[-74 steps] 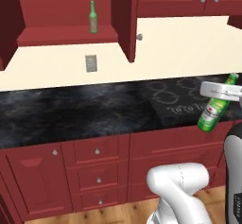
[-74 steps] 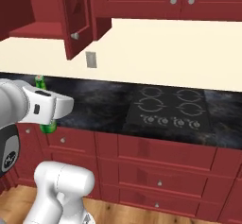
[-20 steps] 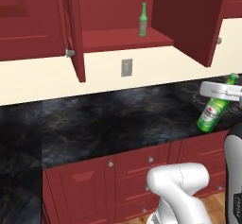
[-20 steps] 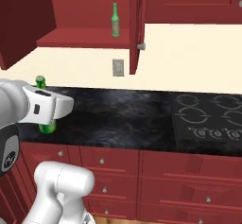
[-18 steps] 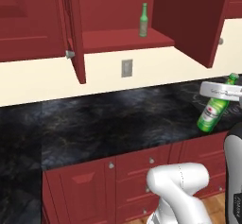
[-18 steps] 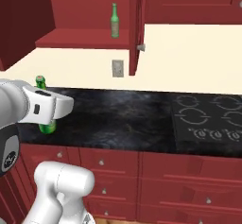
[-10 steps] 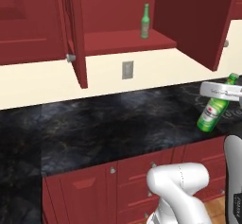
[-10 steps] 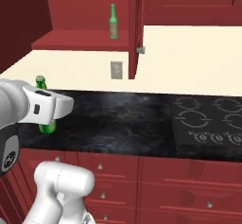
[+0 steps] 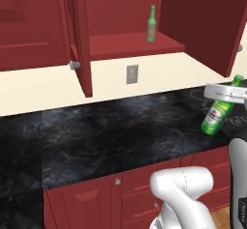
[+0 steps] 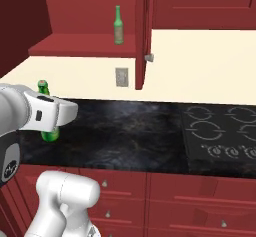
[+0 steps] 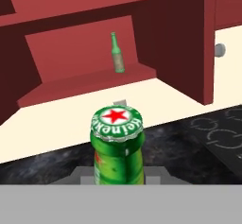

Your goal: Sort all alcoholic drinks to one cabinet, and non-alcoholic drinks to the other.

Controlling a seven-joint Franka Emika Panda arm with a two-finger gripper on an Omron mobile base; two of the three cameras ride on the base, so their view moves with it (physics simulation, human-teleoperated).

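Note:
My gripper (image 9: 226, 93) is shut on the neck of a bright green labelled bottle (image 9: 216, 114), which hangs tilted above the black counter (image 9: 120, 136). From the right base the same bottle (image 10: 49, 132) sits behind my hand (image 10: 52, 112). Its red-star cap (image 11: 116, 123) rises between my fingers in the hand view. A paler olive bottle (image 9: 151, 24) stands upright on the shelf of the open upper cabinet (image 9: 125, 47), ahead of and above the held bottle (image 11: 117, 53) (image 10: 118, 26). The non-alcoholic drinks are out of view.
The open cabinet's doors (image 9: 79, 35) (image 9: 207, 22) stick out over the counter. A closed upper cabinet (image 9: 29, 25) is to its left. A wall outlet (image 9: 131, 74) sits under the shelf. The stovetop (image 10: 220, 131) lies to the right. Drawers (image 10: 190, 196) run below the counter.
The whole picture has slid as the base drives, bringing the open cabinet and olive bottle closer to centre. My gripper keeps the green bottle in the same hold.

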